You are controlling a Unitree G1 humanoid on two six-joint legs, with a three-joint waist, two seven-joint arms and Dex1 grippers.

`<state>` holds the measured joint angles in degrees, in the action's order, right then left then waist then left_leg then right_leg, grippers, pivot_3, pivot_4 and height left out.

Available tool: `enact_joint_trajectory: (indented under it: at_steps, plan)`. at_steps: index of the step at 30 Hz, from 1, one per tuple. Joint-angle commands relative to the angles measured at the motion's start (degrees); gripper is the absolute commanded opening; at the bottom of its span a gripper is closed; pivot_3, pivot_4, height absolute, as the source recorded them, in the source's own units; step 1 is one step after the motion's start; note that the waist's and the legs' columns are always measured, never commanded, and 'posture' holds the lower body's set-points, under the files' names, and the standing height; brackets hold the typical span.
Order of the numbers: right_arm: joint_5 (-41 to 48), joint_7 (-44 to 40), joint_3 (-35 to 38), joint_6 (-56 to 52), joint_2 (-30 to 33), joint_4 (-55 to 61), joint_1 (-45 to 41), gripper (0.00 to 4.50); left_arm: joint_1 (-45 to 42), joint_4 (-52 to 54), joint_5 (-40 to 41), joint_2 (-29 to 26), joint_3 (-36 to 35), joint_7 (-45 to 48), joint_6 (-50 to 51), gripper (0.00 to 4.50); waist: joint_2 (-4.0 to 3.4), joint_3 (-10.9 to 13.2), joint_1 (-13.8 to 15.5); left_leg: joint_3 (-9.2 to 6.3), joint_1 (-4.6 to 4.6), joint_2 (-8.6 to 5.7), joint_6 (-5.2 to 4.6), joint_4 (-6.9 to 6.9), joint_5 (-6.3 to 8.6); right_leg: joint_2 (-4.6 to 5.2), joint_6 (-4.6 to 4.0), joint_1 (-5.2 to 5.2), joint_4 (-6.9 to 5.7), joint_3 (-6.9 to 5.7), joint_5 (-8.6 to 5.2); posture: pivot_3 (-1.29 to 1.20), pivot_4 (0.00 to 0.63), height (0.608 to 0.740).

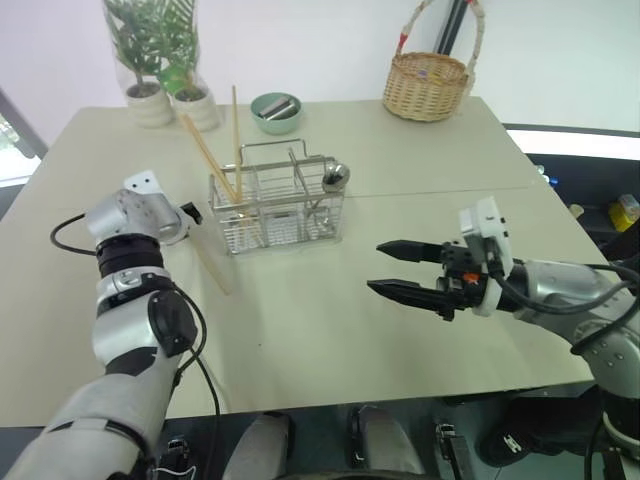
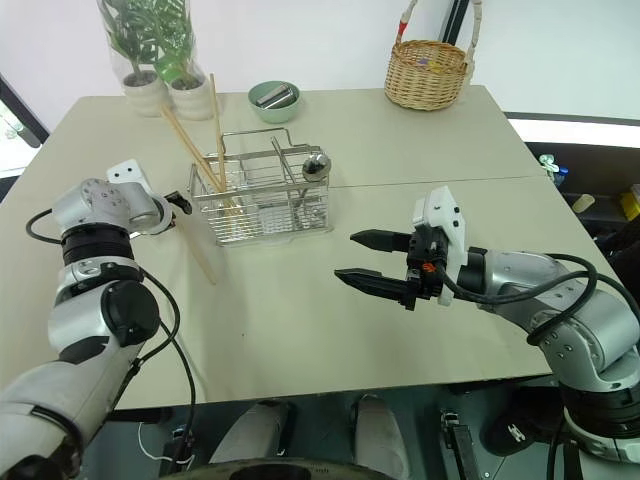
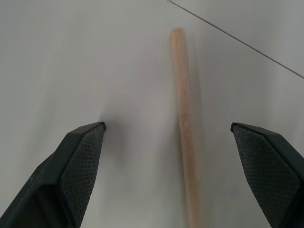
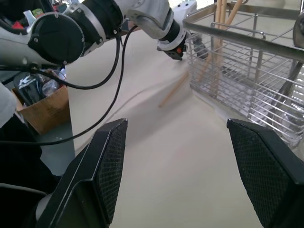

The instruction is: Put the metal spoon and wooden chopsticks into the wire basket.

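Left gripper (image 3: 166, 142) angled down, fingers spread wide; right gripper (image 1: 400, 268) level, fingers apart.

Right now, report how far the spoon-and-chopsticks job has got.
Done: the metal spoon stands in the wire basket, and some wooden chopsticks lean inside it. In hand: nothing; the open left gripper straddles one chopstick on the table; the right gripper hovers open and empty. Left: grasp that chopstick and put it in the basket.
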<state>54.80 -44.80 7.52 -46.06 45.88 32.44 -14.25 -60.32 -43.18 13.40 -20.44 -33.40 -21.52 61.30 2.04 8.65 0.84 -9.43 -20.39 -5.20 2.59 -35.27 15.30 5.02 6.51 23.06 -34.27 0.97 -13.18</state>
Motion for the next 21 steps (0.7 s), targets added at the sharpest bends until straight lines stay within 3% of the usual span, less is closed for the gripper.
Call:
enact_joint_trajectory:
  at_steps: [1,2,5,8,10,21]
  plan:
    - [0.98,0.72,1.17,0.59,-0.71,1.39,-1.08,3.45,-0.81,-5.8,0.26,-1.24,0.15,1.01,-3.78,3.94,-0.1,-0.07,-0.02,-0.01,0.02,0.0,0.0,0.0,0.0,-0.01,0.0,-0.02,0.0,0.0,0.0,0.0,0.15,0.733]
    - [0.95,0.84,1.1,0.62,-0.81,1.35,-1.13,3.45,-1.01,-6.69,0.36,-1.47,0.13,1.0,-4.4,3.69,-0.2,-0.13,-0.04,-0.01,0.04,0.01,0.01,0.0,-0.01,-0.01,0.01,-0.02,-0.01,-0.01,0.0,0.0,0.15,0.733]
    - [0.95,0.98,1.14,0.69,-0.98,1.53,-0.97,3.45,-1.69,-8.36,1.05,-1.9,-0.46,0.48,-5.28,2.34,-0.31,-0.19,0.1,-0.01,0.04,0.01,0.01,0.0,-0.01,-0.01,0.01,-0.03,-0.04,0.0,0.0,0.0,0.15,0.733]
    - [0.92,1.22,1.16,0.75,-1.19,1.57,-0.9,3.45,-2.18,-9.23,1.3,-2.25,-0.61,0.16,-5.79,0.74,-0.31,-0.19,0.27,-0.03,0.04,-0.01,0.01,-0.02,-0.02,0.0,0.01,-0.07,-0.03,-0.04,0.0,0.0,0.15,0.733]
    - [0.92,1.49,1.19,0.76,-1.34,1.66,-0.89,3.45,-2.43,-9.64,1.54,-2.49,-0.99,-0.3,-6.04,0.07,-0.31,-0.19,0.46,-0.04,0.03,-0.03,0.01,-0.04,-0.02,0.01,0.02,-0.08,-0.02,-0.04,0.0,0.0,0.15,0.733]
    - [0.49,1.53,1.08,1.04,-1.63,1.34,-1.08,3.45,-3.07,-9.8,2.28,-3.49,-0.78,-1.04,-6.02,0.07,-0.3,-0.19,1.34,-0.03,0.0,-0.02,0.01,-0.04,-0.01,0.01,0.02,-0.03,0.0,-0.02,0.0,0.0,0.15,0.733]
